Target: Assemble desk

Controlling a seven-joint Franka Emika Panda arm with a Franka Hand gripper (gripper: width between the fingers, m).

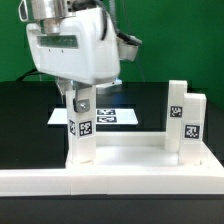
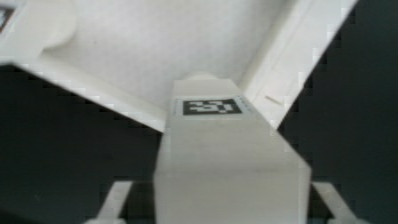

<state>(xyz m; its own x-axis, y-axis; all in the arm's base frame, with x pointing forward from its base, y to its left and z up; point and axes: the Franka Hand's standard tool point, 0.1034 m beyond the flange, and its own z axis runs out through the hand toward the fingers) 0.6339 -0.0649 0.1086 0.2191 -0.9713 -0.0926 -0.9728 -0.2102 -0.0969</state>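
Gripper (image 1: 80,103) clamped on upright tagged leg (image 1: 80,128), holding it vertical, apparently to seat it in a corner socket of the desk top (image 1: 130,152) directly below, two other legs (image 1: 186,118) standing off to the side.

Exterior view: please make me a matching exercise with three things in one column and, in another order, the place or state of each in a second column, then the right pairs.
Things:
1. gripper
2. thin flat white marker board
3. pair of white plastic square legs with tags

Places or states:
a. upright at the exterior view's right
b. flat on the black table, behind the held leg
c. closed on a white plastic square leg

Pairs: 1-c; 2-b; 3-a
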